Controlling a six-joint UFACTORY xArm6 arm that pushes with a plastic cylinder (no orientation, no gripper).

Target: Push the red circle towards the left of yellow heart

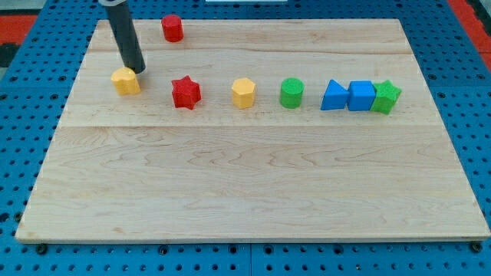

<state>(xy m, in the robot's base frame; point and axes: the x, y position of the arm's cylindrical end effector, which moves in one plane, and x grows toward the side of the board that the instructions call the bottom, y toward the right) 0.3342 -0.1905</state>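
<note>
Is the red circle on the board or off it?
On. The red circle stands upright on the board near its top edge, apart from the yellow heart, where my tip is.

A pale wooden board (253, 176) lies on a blue perforated pegboard surface (23, 92).

- The rod (125, 34) runs off the frame's top edge at upper left (rest of the arm unseen).
- The green star (388, 96) sits partly behind the blue cube (361, 96).
</note>
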